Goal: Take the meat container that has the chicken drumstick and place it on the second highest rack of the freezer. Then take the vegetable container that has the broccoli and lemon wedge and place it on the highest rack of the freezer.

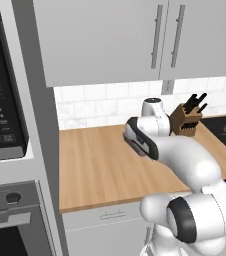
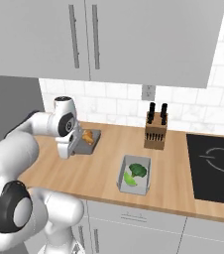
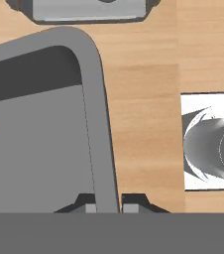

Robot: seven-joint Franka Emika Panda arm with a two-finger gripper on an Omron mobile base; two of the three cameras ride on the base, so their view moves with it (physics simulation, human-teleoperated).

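The gripper (image 3: 108, 207) straddles the meat container's (image 3: 44, 134) rim, one fingertip either side; whether it's clamped yet, I cannot tell. The chicken drumstick (image 2: 87, 137) sits inside, at ten o'clock from the vegetable container (image 2: 134, 174) with broccoli (image 2: 138, 170) and lemon wedge (image 2: 129, 179). Best to squeeze squarely and lift level. The tabletop (image 2: 183, 178) is bare toward six o'clock; the knife block (image 2: 156, 130) stands at three o'clock.

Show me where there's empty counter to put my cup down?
The widest bare wood lies at the counter's front, left of the veggie tray. There's also free wood between that tray and the stove top. It's crowded at the back left, where the gripper straddles the meat tray's rim, and around the knife block.
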